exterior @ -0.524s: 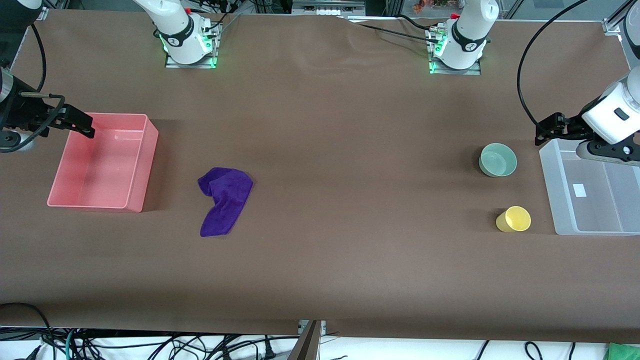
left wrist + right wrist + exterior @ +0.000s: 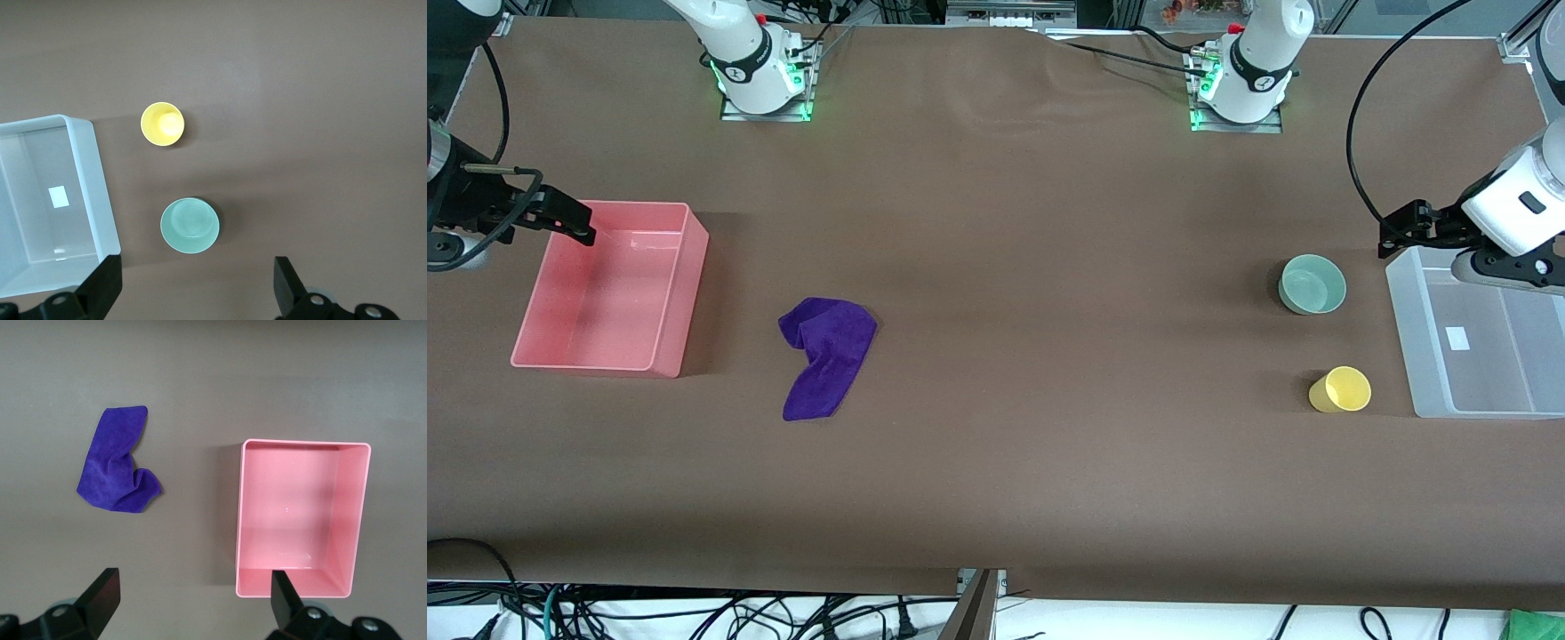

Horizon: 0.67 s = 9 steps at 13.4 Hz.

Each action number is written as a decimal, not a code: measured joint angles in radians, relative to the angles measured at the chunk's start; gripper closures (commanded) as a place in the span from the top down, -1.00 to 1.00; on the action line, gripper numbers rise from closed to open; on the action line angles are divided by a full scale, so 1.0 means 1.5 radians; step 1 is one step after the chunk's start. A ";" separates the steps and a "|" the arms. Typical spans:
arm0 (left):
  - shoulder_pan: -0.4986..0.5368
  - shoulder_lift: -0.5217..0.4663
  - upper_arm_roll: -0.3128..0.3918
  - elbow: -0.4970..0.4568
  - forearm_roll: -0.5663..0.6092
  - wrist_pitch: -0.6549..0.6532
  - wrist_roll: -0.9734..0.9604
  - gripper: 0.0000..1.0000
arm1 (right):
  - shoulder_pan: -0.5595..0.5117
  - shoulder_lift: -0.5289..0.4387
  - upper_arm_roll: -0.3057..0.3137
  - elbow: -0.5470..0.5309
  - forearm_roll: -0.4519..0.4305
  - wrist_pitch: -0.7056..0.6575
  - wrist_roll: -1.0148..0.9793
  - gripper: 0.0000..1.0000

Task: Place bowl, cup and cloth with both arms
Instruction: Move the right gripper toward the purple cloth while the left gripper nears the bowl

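The pale mint-green bowl point(image 2: 1312, 284) stands upright on the brown table near the left arm's end; it also shows in the left wrist view point(image 2: 190, 225). The yellow cup point(image 2: 1340, 389) stands nearer the front camera than the bowl, and shows in the left wrist view point(image 2: 162, 124). The purple cloth point(image 2: 825, 353) lies crumpled beside the pink bin, and shows in the right wrist view point(image 2: 117, 461). My left gripper point(image 2: 1396, 233) is open and empty in the air over the clear bin's corner point(image 2: 197, 280). My right gripper point(image 2: 576, 224) is open and empty over the pink bin's edge point(image 2: 193, 587).
An empty pink bin point(image 2: 690, 284) sits at the right arm's end of the table point(image 2: 239, 520). An empty clear plastic bin point(image 2: 1405, 329) sits at the left arm's end, beside the bowl and cup point(image 2: 93, 187). Brown table lies between cloth and bowl.
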 measured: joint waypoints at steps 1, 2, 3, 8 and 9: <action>0.000 0.000 -0.001 0.000 0.000 0.000 0.000 1.00 | 0.000 0.000 0.000 0.000 0.000 0.000 0.000 1.00; -0.001 0.000 -0.001 0.000 0.000 0.000 0.000 1.00 | 0.000 0.000 0.000 0.000 0.000 0.000 0.000 1.00; -0.001 0.000 -0.001 0.000 0.000 -0.001 0.000 1.00 | 0.000 0.000 0.000 0.000 0.000 0.000 0.000 1.00; -0.011 0.026 -0.005 -0.001 0.000 -0.004 0.001 1.00 | 0.000 0.009 0.000 0.000 0.000 -0.001 0.001 1.00; -0.014 0.036 -0.005 -0.002 0.000 -0.005 0.001 1.00 | 0.000 0.014 0.000 0.000 0.000 -0.001 0.002 1.00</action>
